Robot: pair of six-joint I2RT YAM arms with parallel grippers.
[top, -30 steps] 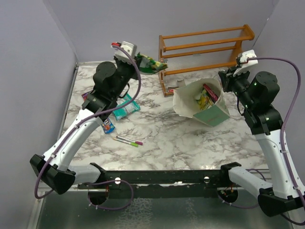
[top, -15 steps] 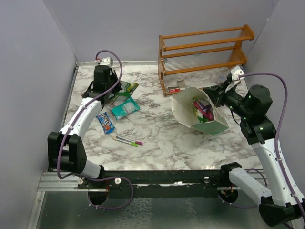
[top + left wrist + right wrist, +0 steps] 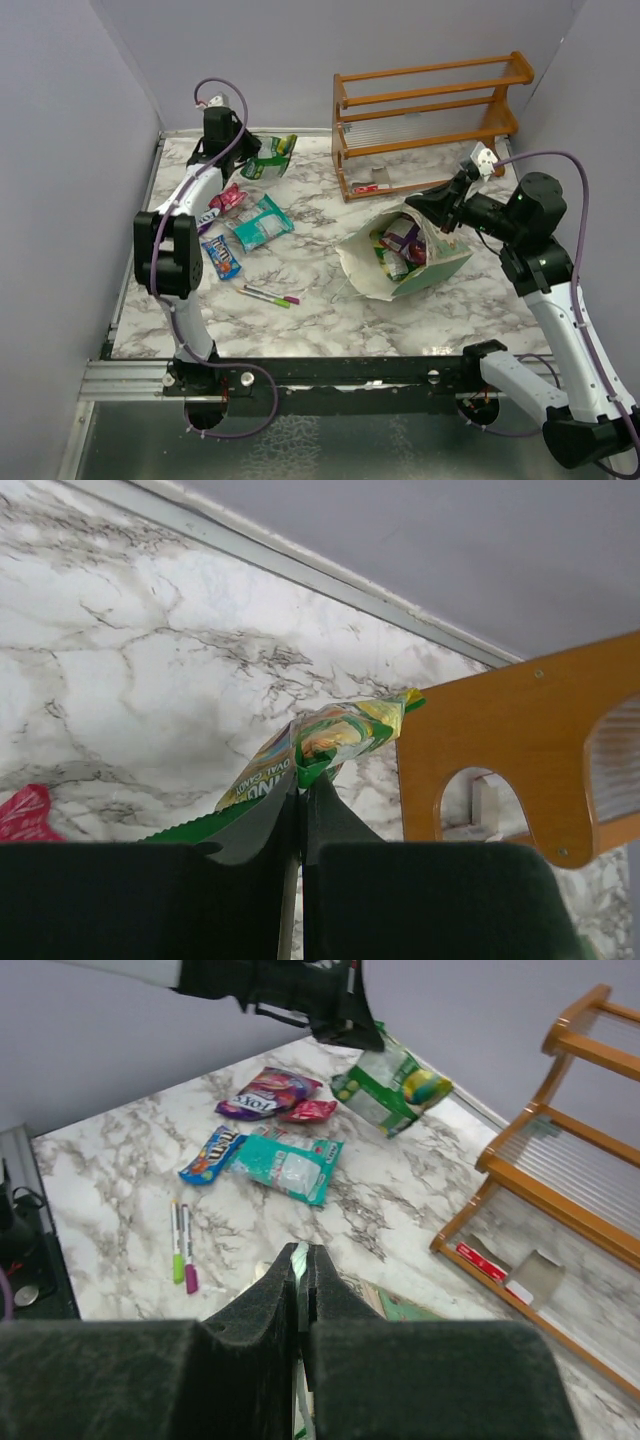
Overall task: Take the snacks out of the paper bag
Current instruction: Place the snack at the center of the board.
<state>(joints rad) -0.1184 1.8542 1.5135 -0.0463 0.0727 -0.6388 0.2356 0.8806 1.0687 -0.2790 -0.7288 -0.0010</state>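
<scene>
My left gripper [image 3: 247, 160] is shut on a yellow-green snack packet [image 3: 272, 156], held low over the table's back left corner; the wrist view shows the fingers pinching its edge [image 3: 338, 735]. Purple [image 3: 268, 1090], pink [image 3: 308, 1111], teal [image 3: 290, 1165] and blue [image 3: 212, 1152] packets lie on the marble at the left. The pale green paper bag [image 3: 438, 268] is tipped, mouth toward the front left, with several packets [image 3: 398, 244] inside. My right gripper [image 3: 432, 206] is shut on the bag's upper rim [image 3: 303, 1268].
An orange wooden rack [image 3: 430, 110] stands at the back, with a small red-and-white flat item [image 3: 368, 187] under it. Green and purple marker pens [image 3: 270, 296] lie front left. Grey walls close in the left, back and right sides.
My left arm has swung down and to the back left with the yellow-green packet. My right gripper has pulled the bag leftward and tipped it further over, mouth toward the front left.
</scene>
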